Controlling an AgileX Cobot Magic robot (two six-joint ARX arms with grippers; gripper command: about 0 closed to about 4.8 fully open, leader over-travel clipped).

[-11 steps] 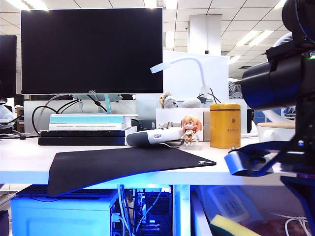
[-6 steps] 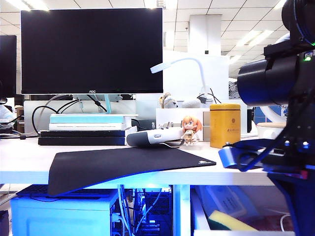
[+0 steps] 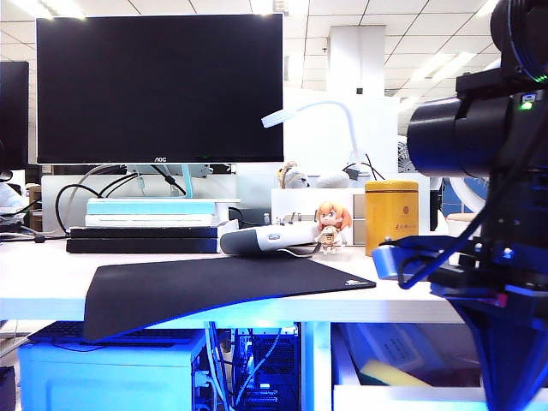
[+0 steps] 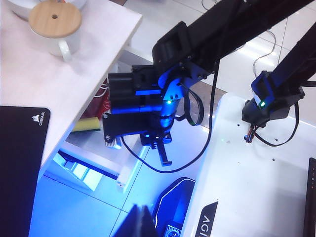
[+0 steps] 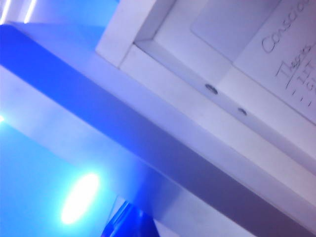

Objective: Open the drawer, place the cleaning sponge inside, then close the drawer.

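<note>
Monitor [image 3: 159, 87], figurine [image 3: 330, 226], tin canister [image 3: 391, 217] on desk [image 3: 43, 282].

Exterior low, facing desk edge; left wrist high, looking down; both share drawer [image 3: 411, 396]; right wrist pressed close.

Desk [image 3: 51, 287]: white top, carrying everything.
Mouse mat [image 3: 214, 287]: black, lying near the front edge, its left corner overhanging.
Handheld device [image 3: 267, 240]: sitting just behind the mat.
Figurine [image 3: 331, 227]: standing right of the device.
Yellow tin [image 3: 391, 218]: standing right of the figurine.
</note>
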